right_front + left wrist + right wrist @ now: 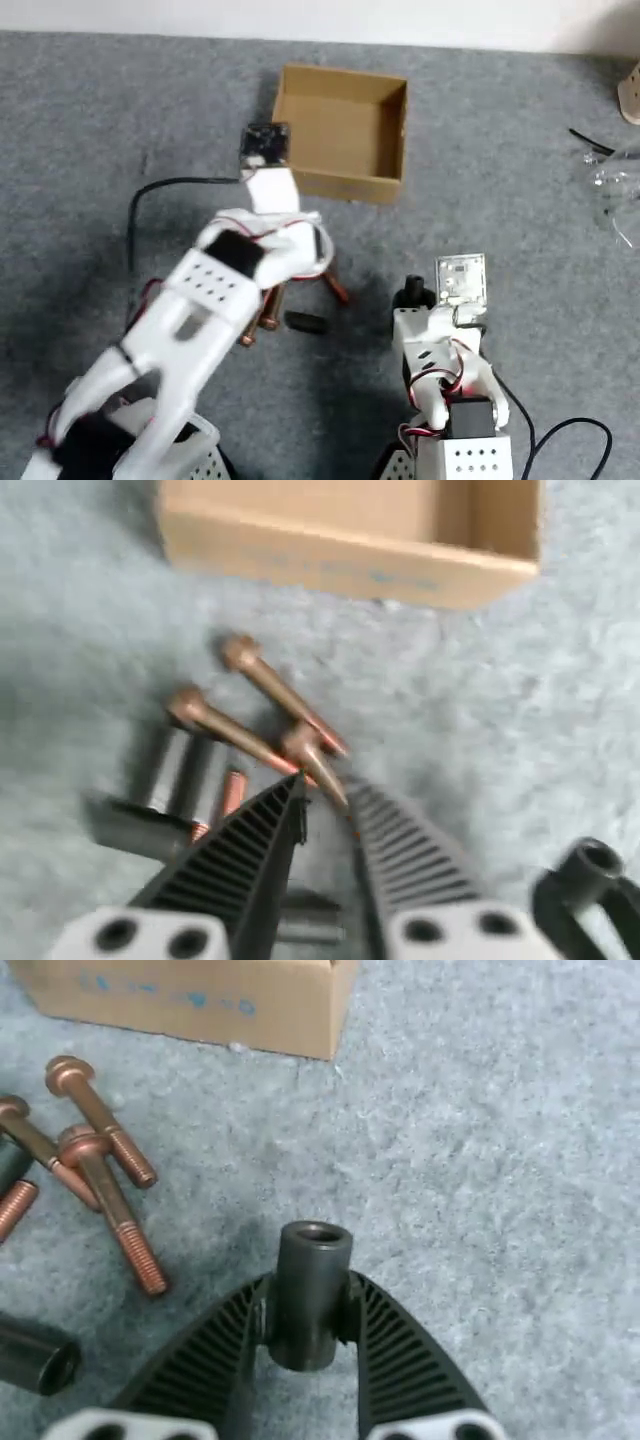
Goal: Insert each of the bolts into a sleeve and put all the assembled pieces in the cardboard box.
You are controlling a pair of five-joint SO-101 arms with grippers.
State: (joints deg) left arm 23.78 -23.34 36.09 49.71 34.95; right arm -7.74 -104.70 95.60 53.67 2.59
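Several copper bolts (270, 685) lie in a loose heap on the grey carpet in front of the cardboard box (340, 565). My left gripper (325, 795) hangs over the heap, narrowly open, its fingertips either side of one bolt (305, 750). Dark sleeves (175, 770) lie beside the bolts. In the high view the left arm (230, 270) covers most of the heap; parts of three bolts and a black sleeve (305, 322) stick out. My right gripper (308, 1300) is shut on an upright black sleeve (312, 1260), to the right of the bolts (110, 1210).
The open box (345, 185) stands at the back centre. A black cable (170, 185) loops from my left arm's camera. Clear plastic and wires (610, 180) lie at the right edge. Another sleeve (35, 1355) lies near my right gripper.
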